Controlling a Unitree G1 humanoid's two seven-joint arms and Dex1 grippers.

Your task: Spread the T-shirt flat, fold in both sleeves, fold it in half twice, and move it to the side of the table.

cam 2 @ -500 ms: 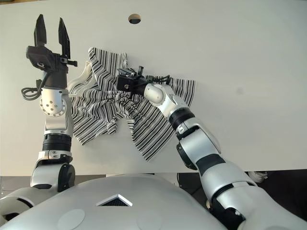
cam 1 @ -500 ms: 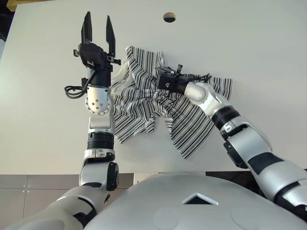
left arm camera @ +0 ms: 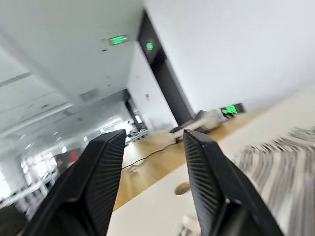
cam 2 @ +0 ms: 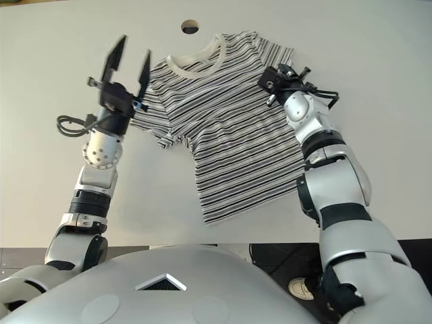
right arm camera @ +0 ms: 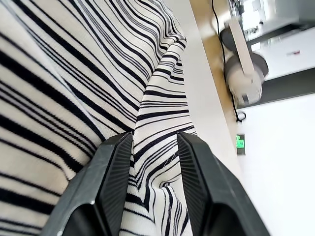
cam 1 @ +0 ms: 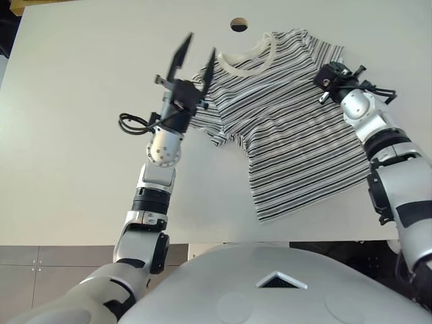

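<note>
The black-and-white striped T-shirt (cam 1: 283, 128) lies face up on the white table (cam 1: 67, 135), its collar (cam 1: 246, 57) toward the far edge and its hem toward me. Its left sleeve (cam 1: 210, 127) is bunched at the edge. My left gripper (cam 1: 200, 46) is raised above the table just left of that sleeve, open and holding nothing, its fingers (left arm camera: 103, 172) pointing up and away. My right gripper (right arm camera: 153, 135) rests on the shirt's right shoulder and sleeve area (cam 1: 331, 75), fingers apart with a ridge of striped cloth running between them.
A round cable hole (cam 1: 238, 24) sits in the table just beyond the collar. Bare tabletop extends to the left of the shirt and on the far right. The table's front edge (cam 1: 202, 243) runs just below the hem.
The shirt has gone from a crumpled heap to lying spread out, shifted right and farther away. My right gripper moved from the heap's middle to the right shoulder. My left gripper swung right and tilted.
</note>
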